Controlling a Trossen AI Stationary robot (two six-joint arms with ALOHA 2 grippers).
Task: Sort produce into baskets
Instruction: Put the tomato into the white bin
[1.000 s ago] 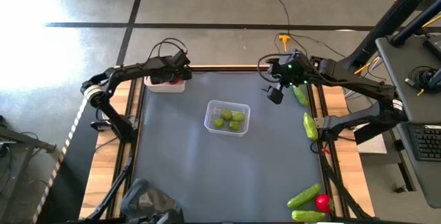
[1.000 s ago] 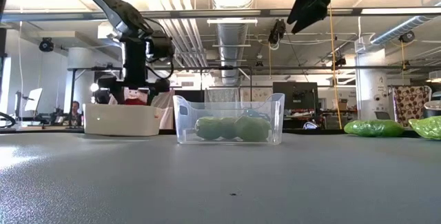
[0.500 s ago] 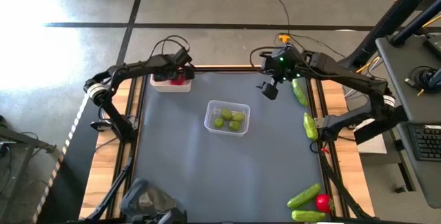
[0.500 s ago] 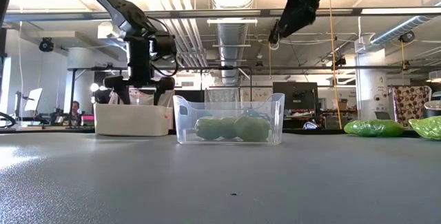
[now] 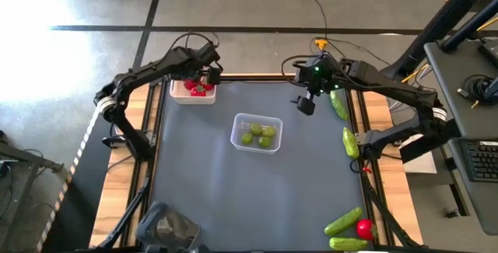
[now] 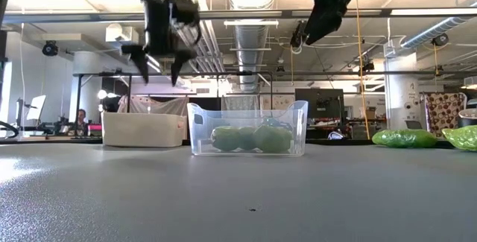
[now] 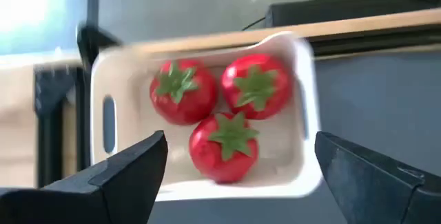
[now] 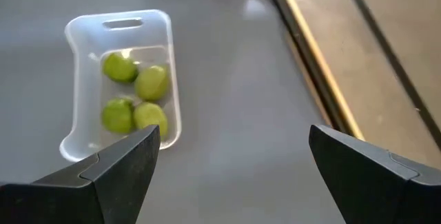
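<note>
Bare grey tabletop point(image 5: 202, 183) spreads around the clear tub point(image 5: 257, 132) at its middle, holding four yellow-green fruits point(image 8: 134, 98). The left pincer point(image 6: 158, 62) hangs spread above the white tub point(image 7: 303, 114) with three tomatoes point(image 7: 224, 107) at the far left edge. The right pincer point(image 5: 303, 102) hovers spread near the far right edge, beside cucumbers point(image 5: 339, 107).

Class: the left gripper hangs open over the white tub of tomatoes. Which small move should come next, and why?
Probably swing the left gripper away from the white tub: it is open and empty, three tomatoes already lie inside, and one tomato waits among the cucumbers.
</note>
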